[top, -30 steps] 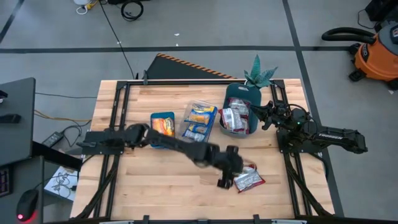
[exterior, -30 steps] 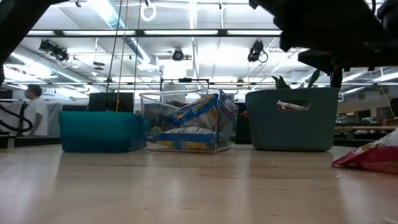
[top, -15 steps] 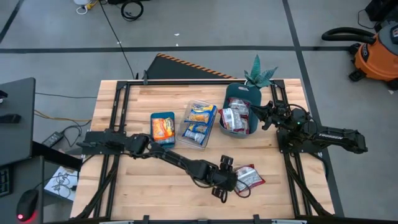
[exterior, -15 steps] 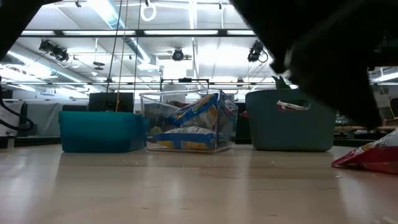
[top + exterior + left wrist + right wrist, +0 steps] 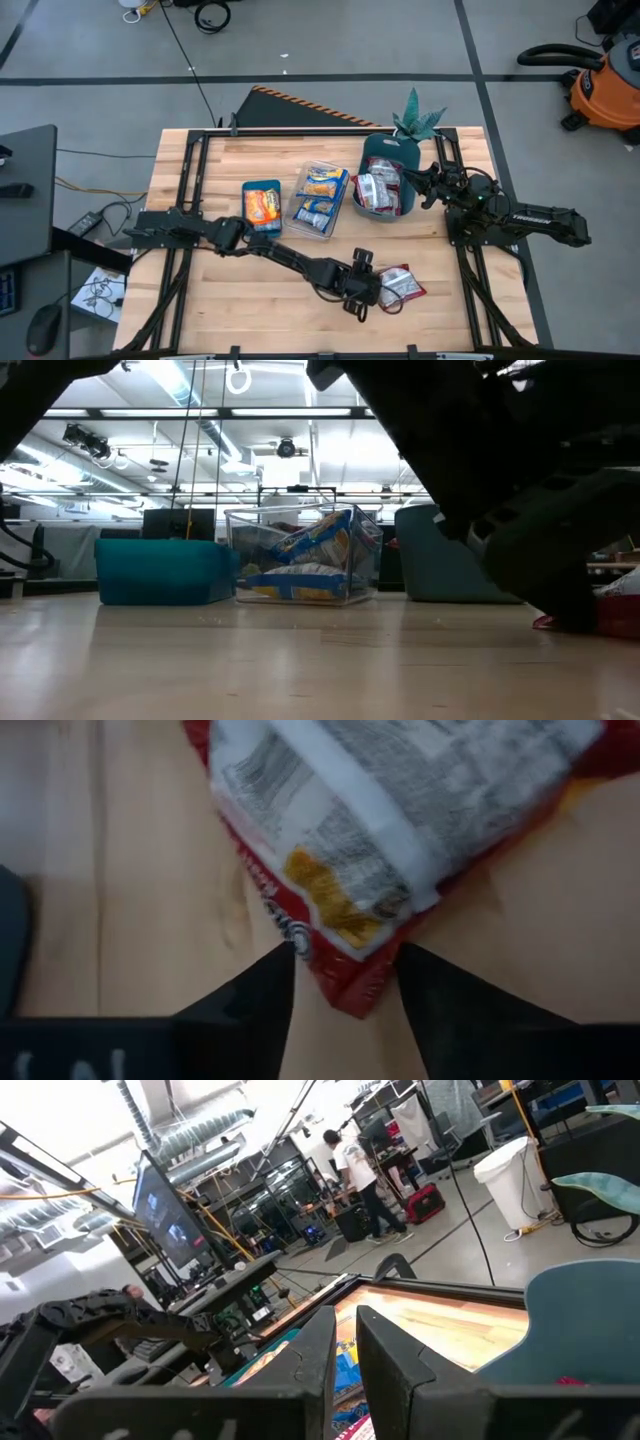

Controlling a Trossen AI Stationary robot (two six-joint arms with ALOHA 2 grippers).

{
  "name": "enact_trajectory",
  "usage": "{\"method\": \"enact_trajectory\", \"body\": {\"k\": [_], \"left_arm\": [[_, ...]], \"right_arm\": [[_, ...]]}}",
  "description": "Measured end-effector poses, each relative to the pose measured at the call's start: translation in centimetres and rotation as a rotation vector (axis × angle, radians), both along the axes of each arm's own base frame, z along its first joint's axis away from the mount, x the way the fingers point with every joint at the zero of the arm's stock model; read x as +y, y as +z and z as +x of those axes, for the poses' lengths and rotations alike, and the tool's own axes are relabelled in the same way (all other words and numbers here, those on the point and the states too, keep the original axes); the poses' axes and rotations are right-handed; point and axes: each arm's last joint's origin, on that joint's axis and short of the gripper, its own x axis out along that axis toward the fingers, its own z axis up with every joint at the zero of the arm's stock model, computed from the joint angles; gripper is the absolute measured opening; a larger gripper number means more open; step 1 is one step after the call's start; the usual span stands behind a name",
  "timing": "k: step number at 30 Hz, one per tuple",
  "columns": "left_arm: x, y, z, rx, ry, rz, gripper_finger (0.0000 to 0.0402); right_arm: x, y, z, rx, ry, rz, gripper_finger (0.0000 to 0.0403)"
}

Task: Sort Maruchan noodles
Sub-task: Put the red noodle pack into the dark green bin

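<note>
Low view: left arm blocks most of the right half; the packet there is nearly hidden.

Left to right on the counter: small teal bin with one orange packet; clear container with packets, yellow/orange above blue, count unclear; tall teal bin with red-and-silver packets piled, count unclear. One loose packet lies near the front right, well apart from the bins.

Left gripper is at that packet's left edge, jaws open, fingers straddling its red corner on the wood.

Right gripper waits beside the tall bin, jaws nearly closed, holding nothing.

Front-left counter is bare wood, open room.
</note>
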Motion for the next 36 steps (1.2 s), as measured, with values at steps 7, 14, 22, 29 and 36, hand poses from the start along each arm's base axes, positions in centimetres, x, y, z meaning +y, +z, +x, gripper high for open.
{"method": "enact_trajectory", "body": {"k": [7,14,22,29,36], "left_arm": [[0.4,0.0,0.2,0.002,0.008,-0.033,0.0113],[0.4,0.5,0.3,-0.018,0.016,-0.054,0.0011],[1.6,5.6,1.2,-0.072,0.020,-0.054,0.0004],[4.0,11.2,1.5,-0.194,0.021,0.028,0.0002],[7.9,16.2,1.1,-0.307,0.072,0.028,0.0001]], "right_arm": [[0.0,0.0,0.0,0.000,0.000,0.000,0.0050],[0.0,0.0,0.0,0.000,0.000,0.000,0.0050],[0.0,0.0,0.0,0.000,0.000,0.000,0.0050],[0.0,0.0,0.0,-0.001,0.000,0.000,0.0050],[0.0,0.0,0.0,0.000,0.000,0.000,0.0050]]}}
